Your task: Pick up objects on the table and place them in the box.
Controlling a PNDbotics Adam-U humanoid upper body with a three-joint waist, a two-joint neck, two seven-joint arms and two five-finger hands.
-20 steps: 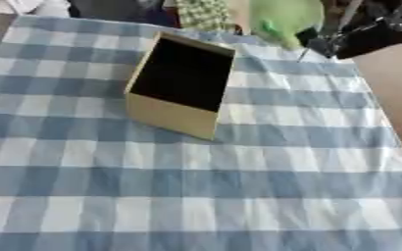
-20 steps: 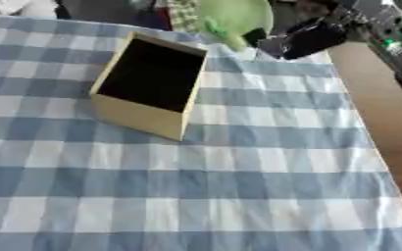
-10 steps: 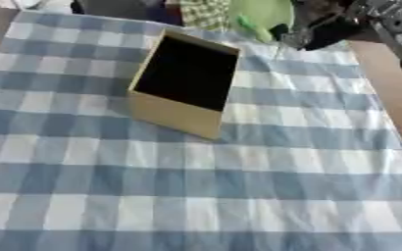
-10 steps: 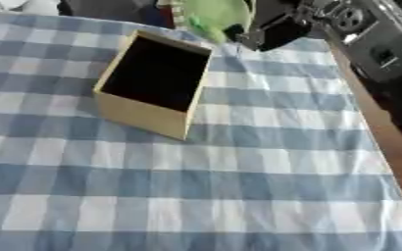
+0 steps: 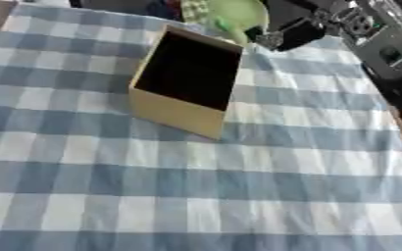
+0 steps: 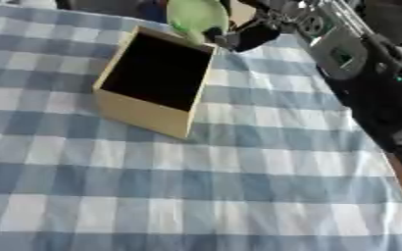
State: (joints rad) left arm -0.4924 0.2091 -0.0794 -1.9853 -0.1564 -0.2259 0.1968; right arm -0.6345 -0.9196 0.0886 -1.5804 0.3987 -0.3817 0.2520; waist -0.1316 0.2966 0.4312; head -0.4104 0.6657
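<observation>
Left eye view: green object (image 5: 238,14) behind box (image 5: 187,78).

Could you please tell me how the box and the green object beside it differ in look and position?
The box is tan, straight-edged, open-topped and dark inside; the green object is pale and rounded. The box stands alone on the checked cloth; the green object is held up in the right hand, behind the box's far corner. Both are at the far end.

Matt cardboard-looking box (image 5: 180,102) on soft checked cloth (image 5: 238,186); smooth pale-green object (image 6: 196,14).
</observation>
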